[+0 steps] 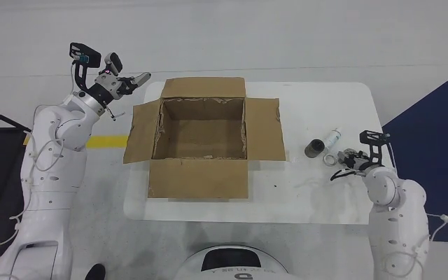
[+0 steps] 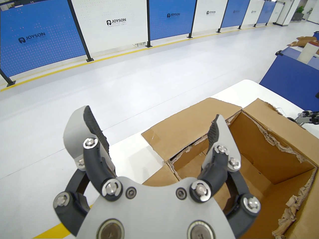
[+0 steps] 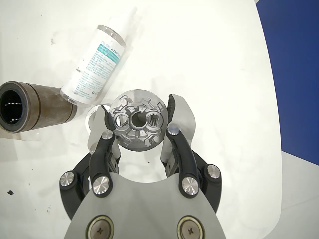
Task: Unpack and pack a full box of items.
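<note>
A: Where is the trouble sitting at this moment?

B: Around the right gripper, which is pinching a metal disc by its rim over the right side of the table. The pads are catching only the edge, so the disc is probably going to slip if the arm is swinging quickly toward the box

A: And the things lying around it?

B: A ring is lying just beside one finger, with a bottle lying on its side and a dark tube standing upright close by, the bottle's end touching the tube. Any sideways nudge is risking sending the bottle rolling toward the table edge

A: What is the left gripper doing?

B: It is hanging with its fingers spread wide and gripping nothing, beyond the box's far left corner. The box is standing open mid-table with torn, ragged edges, and those could be snagging a finger coming in low

A: What is staying unclear?

B: The finger is covering part of the ring, and nothing is showing whether the disc is resting on the table or hanging above it. The near wall is also hiding a strip of the box floor
</note>
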{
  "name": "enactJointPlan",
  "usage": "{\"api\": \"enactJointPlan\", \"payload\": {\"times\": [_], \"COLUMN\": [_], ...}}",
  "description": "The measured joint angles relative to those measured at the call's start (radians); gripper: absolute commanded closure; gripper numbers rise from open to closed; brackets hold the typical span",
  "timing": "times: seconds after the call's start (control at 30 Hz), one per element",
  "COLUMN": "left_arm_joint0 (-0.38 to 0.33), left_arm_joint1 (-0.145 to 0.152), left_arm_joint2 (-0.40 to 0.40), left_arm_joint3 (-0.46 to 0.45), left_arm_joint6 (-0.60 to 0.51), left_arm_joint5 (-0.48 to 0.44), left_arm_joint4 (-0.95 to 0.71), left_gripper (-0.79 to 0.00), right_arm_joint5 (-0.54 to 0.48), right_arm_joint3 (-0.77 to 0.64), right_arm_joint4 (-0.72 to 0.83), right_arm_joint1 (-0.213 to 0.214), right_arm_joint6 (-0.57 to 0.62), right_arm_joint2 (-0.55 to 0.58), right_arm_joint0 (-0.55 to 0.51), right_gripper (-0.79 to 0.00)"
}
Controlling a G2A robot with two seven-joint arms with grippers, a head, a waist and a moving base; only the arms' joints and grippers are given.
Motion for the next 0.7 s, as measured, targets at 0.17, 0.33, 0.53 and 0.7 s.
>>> {"api": "enactJointPlan", "payload": {"times": [0.17,0.33,0.53,0.7], "left_arm_joint0": [0.0,0.0,0.0,0.0], "left_arm_joint1": [0.0,0.0,0.0,0.0], "left_arm_joint2": [0.0,0.0,0.0,0.0], "left_arm_joint3": [0.0,0.0,0.0,0.0], "left_arm_joint6": [0.0,0.0,0.0,0.0], "left_arm_joint5": [0.0,0.0,0.0,0.0], "left_arm_joint4": [0.0,0.0,0.0,0.0], "left_gripper": [-0.785,-0.785,-0.785,-0.785], "right_arm_joint5": [-0.016,-0.111,-0.257,-0.275], "right_arm_joint3": [-0.072,-0.196,-0.296,-0.386], "right_arm_joint4": [0.069,0.28,0.521,0.539], "right_arm_joint1": [0.002,-0.001,-0.003,-0.003], "right_arm_joint6": [-0.038,-0.117,-0.173,-0.189], "right_arm_joint2": [0.042,0.118,0.152,0.081], "right_arm_joint0": [-0.046,-0.139,-0.221,-0.232], "right_gripper": [0.0,0.0,0.0,0.0]}}
